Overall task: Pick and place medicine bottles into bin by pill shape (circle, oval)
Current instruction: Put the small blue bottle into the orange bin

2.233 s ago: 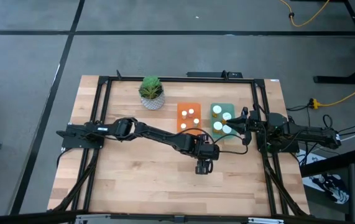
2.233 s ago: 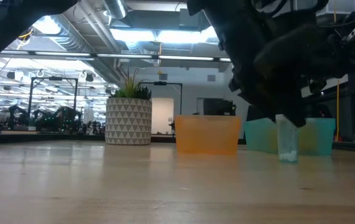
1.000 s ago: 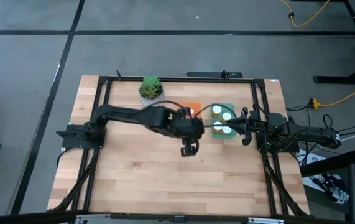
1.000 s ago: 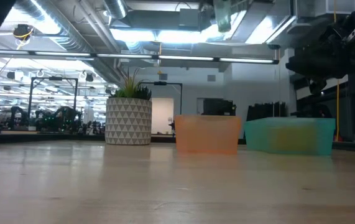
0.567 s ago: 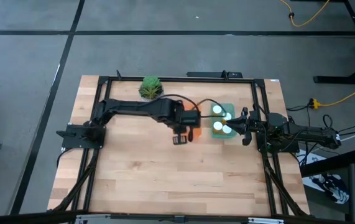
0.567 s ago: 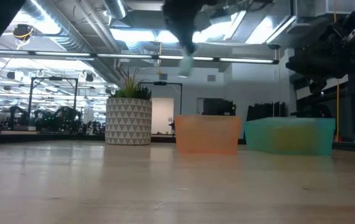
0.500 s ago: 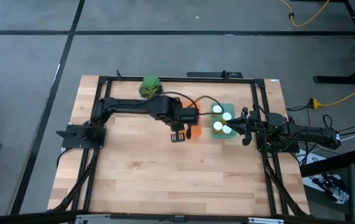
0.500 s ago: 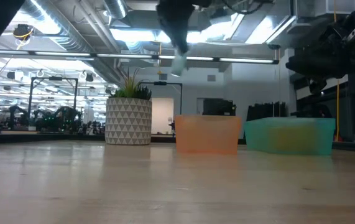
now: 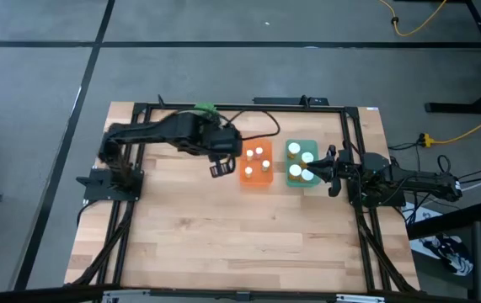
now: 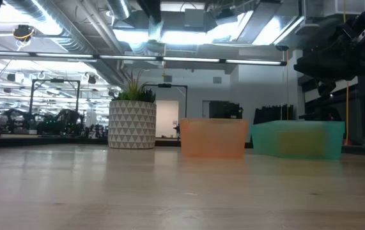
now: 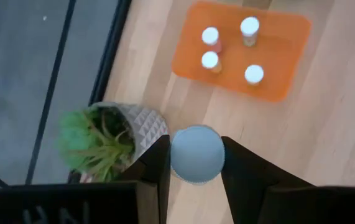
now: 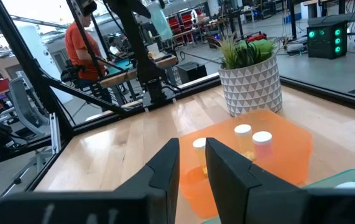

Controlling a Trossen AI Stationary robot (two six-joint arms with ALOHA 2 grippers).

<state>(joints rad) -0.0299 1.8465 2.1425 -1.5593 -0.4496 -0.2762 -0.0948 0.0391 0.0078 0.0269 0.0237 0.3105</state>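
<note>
Beside the orange bin (image 9: 255, 165), on its plant-ward side, I now have the left gripper (image 9: 217, 168) raised off the table with a white-capped bottle (image 11: 197, 154) pinched between its fingers. A second ago it hung over the bin's near edge; it has swung away without letting go, so this bottle is not sorted yet. Four bottles stand in the orange bin, more in the green bin (image 9: 302, 165) next to it. My right gripper (image 9: 333, 171) waits partly open beyond the green bin.

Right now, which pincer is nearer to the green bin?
Right. The right pincer hangs at the green bin's edge. The left pincer, holding a bottle, is beyond the orange bin, near the plant.
</note>
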